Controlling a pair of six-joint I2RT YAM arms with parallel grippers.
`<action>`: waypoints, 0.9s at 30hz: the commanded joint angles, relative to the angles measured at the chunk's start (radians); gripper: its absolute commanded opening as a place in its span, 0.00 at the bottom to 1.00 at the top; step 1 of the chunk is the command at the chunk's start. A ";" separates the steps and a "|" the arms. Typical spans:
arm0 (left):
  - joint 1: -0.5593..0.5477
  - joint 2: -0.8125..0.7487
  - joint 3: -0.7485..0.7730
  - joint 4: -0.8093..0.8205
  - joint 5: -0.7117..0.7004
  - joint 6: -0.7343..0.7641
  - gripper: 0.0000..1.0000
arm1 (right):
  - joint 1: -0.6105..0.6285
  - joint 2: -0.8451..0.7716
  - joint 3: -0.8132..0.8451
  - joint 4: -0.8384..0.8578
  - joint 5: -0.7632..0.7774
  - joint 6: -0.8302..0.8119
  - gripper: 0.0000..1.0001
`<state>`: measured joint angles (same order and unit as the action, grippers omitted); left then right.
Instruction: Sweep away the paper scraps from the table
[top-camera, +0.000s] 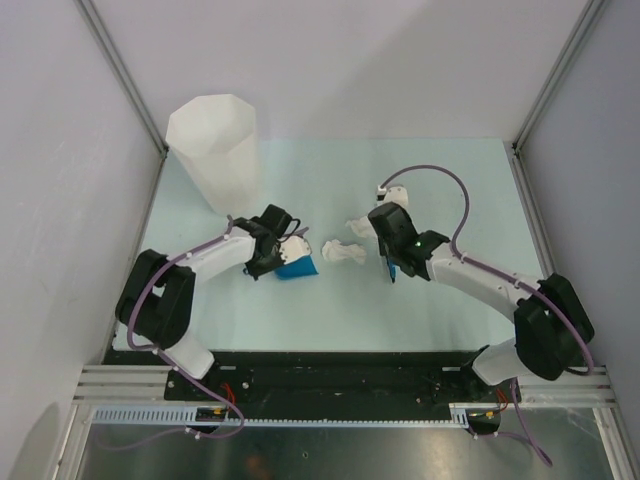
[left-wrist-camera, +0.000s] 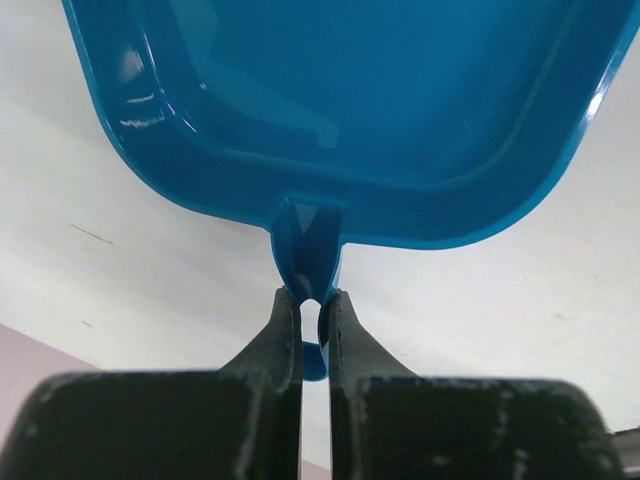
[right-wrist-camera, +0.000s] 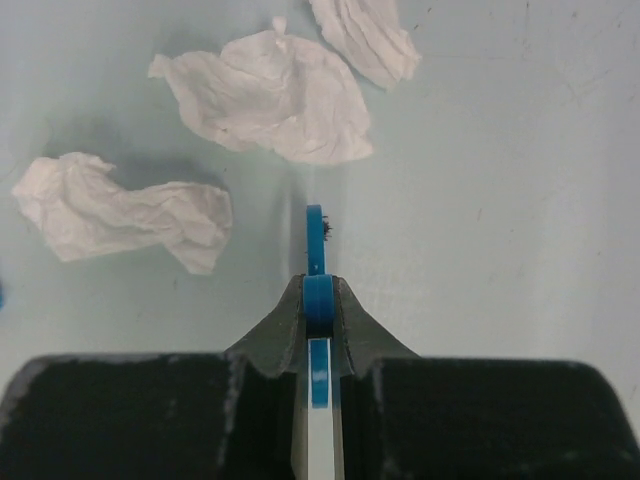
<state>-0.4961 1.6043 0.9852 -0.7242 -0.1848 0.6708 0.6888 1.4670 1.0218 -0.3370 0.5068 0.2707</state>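
Three crumpled white paper scraps lie on the mint-green table (top-camera: 330, 310) in the right wrist view: one ahead (right-wrist-camera: 270, 95), one to the left (right-wrist-camera: 120, 210), one at the top edge (right-wrist-camera: 365, 40). In the top view they (top-camera: 343, 250) lie between the two grippers. My left gripper (left-wrist-camera: 310, 300) is shut on the handle of a blue dustpan (left-wrist-camera: 350, 100), whose tray looks empty. In the top view the left gripper (top-camera: 272, 245) holds the dustpan (top-camera: 297, 267) just left of the scraps. My right gripper (right-wrist-camera: 318, 290) is shut on a thin blue brush (right-wrist-camera: 316, 235) and sits just right of the scraps (top-camera: 395, 258).
A tall white faceted bin (top-camera: 215, 150) stands at the table's far left corner. Grey walls and metal posts enclose the table on three sides. The arm bases sit on a black rail (top-camera: 340, 375) at the near edge.
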 joint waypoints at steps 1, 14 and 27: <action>-0.018 0.038 0.069 -0.014 -0.021 0.039 0.00 | 0.025 -0.089 -0.049 0.061 0.081 0.137 0.00; -0.033 0.098 0.150 -0.034 0.100 0.041 0.00 | 0.095 0.122 -0.014 0.398 -0.149 0.140 0.00; -0.025 0.128 0.205 -0.035 0.174 0.020 0.00 | 0.170 0.153 0.153 0.379 -0.199 0.091 0.00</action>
<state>-0.5179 1.7561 1.1431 -0.7753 -0.0898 0.6991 0.8524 1.6997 1.1301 0.0628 0.2302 0.3710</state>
